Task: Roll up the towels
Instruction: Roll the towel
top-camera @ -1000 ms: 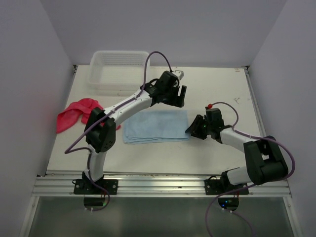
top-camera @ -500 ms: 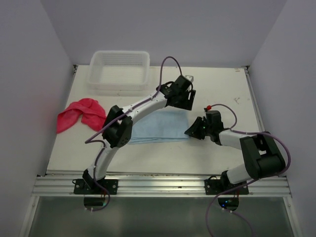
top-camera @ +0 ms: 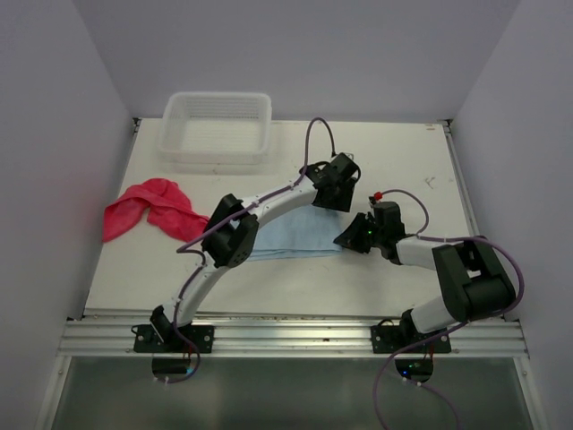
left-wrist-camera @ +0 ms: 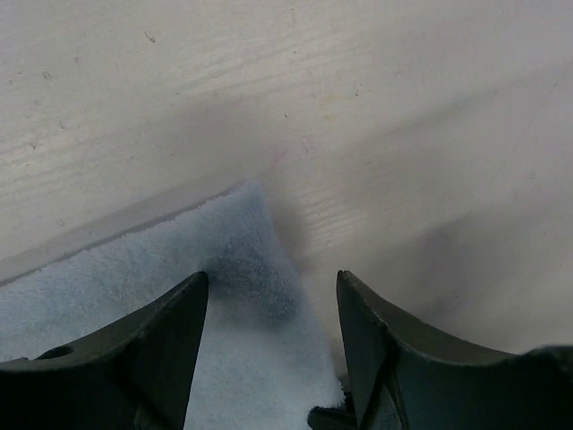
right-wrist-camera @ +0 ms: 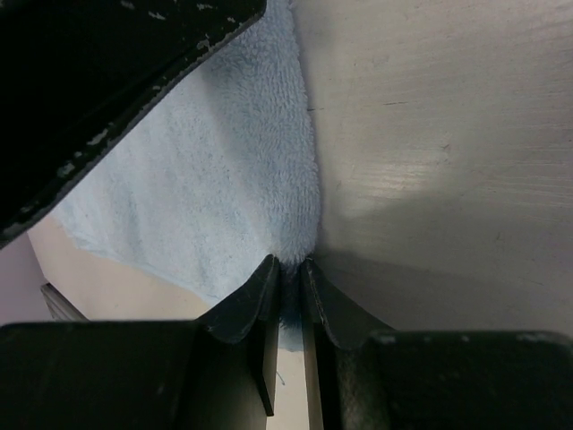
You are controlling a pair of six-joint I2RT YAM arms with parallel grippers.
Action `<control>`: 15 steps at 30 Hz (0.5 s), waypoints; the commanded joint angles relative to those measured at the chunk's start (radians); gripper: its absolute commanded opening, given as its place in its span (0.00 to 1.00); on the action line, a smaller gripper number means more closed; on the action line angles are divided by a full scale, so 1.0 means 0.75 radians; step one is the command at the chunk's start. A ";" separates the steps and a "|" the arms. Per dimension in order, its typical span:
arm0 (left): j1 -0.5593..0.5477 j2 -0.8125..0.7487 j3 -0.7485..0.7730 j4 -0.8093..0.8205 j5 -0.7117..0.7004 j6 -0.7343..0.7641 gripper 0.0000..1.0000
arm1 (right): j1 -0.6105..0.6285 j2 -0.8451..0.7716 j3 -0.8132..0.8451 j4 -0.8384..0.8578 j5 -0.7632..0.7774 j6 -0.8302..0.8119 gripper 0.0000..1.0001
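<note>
Beneath the left arm [top-camera: 276,197], much of the blue towel [top-camera: 300,235] lies hidden.

I see a plain light-blue towel [top-camera: 295,235] at my black right pincer [right-wrist-camera: 286,266]; a pinkish-red towel [top-camera: 148,204] well to its left.

blue towel [top-camera: 303,236] partly hidden under left arm [top-camera: 269,200], cropped in wrist views
</note>
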 commanded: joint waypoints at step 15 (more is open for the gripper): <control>-0.005 0.168 0.098 -0.006 -0.041 -0.077 0.50 | -0.001 -0.037 -0.044 -0.112 0.086 -0.089 0.13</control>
